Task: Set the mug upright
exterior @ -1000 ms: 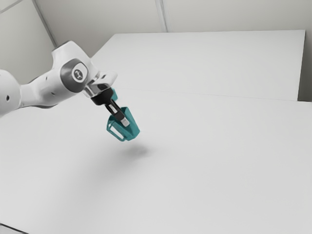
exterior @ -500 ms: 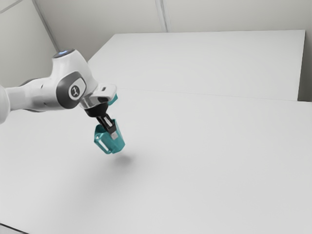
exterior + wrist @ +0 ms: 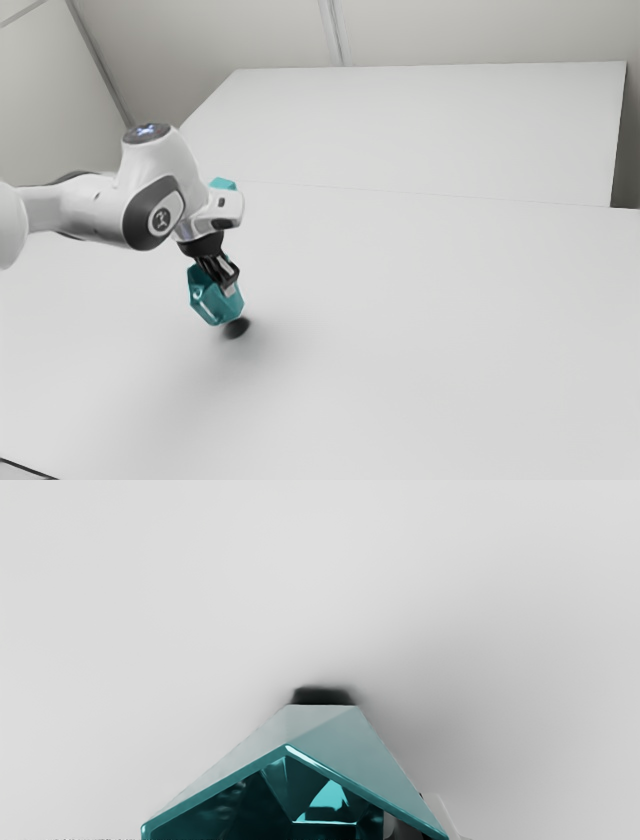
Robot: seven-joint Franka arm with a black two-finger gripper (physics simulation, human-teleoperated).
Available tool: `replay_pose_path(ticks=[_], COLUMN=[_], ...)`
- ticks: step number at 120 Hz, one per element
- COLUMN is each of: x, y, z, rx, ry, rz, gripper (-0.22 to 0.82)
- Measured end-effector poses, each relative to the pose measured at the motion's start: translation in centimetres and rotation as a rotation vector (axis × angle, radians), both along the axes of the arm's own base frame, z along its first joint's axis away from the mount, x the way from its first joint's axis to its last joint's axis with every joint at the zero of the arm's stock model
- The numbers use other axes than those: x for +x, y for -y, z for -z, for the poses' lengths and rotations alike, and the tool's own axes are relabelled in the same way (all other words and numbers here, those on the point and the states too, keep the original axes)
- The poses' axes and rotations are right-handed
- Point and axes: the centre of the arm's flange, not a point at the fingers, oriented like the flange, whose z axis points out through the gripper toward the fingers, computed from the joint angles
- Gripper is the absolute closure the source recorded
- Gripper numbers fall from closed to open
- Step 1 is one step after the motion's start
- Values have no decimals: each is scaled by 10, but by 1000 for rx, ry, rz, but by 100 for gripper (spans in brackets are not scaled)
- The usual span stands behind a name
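One wall of the mug is pinched by my nearly closed gripper, exterior view: mug at its seven o'clock, base low over the tabletop, presumably held mouth-up for standing; contact unclear.

A teal object, mostly hidden, shows over the white surface. Pale walls stand beyond; a dark line crosses the near corner at the exterior view's left.

Logo on arm; no legible txt or nos.
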Motion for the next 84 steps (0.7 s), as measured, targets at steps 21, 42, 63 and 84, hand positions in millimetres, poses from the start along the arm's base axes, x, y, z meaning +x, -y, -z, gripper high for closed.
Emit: replay_pose_path(ticks=[21,42,63,84], x=[-3,-4,-3,-1], y=[2,3,3,4], z=[10,18,28,37], rx=[7,8,9,9], ry=[3,-2,-17,-26], rz=[-47,-88,-122,-146], gripper=[77,77,77,77])
